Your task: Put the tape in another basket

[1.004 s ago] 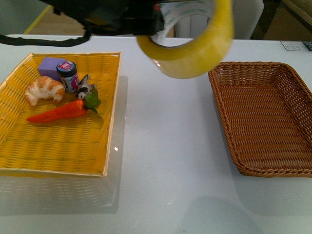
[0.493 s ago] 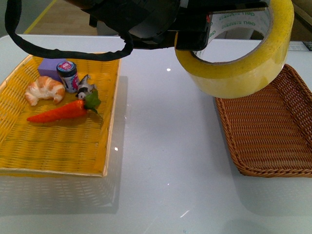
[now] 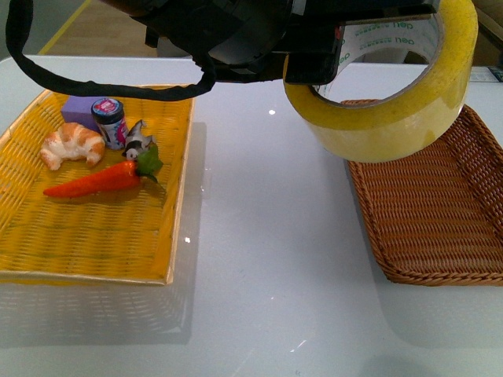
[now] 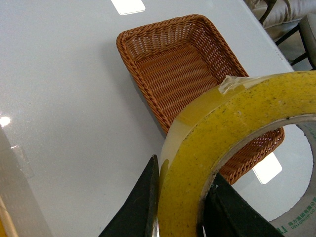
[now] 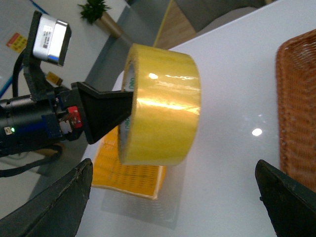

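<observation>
My left gripper (image 3: pixel 314 67) is shut on the tape (image 3: pixel 385 110), a wide yellowish roll with a white core. It holds the roll high in the air, close to the front camera, over the far left edge of the dark brown wicker basket (image 3: pixel 440 212). In the left wrist view the black fingers (image 4: pixel 140 207) pinch the tape's wall (image 4: pixel 222 128), with the basket (image 4: pixel 182 64) below and beyond. The right wrist view shows the tape (image 5: pixel 160 106) held by the left gripper (image 5: pixel 106 116) above the white table. My right gripper (image 5: pixel 175 197) is open and empty, apart from the tape.
A bright yellow basket (image 3: pixel 94 228) at the left holds a croissant (image 3: pixel 72 144), a carrot (image 3: pixel 98 179), a purple block (image 3: pixel 81 106), a small jar (image 3: pixel 110 122) and a small figure (image 3: pixel 137 141). The white table (image 3: pixel 267 259) lies between the two baskets.
The left gripper has carried the tape to the right, from above the table's middle to over the brown basket's left edge. In the last half second it barely moved.
</observation>
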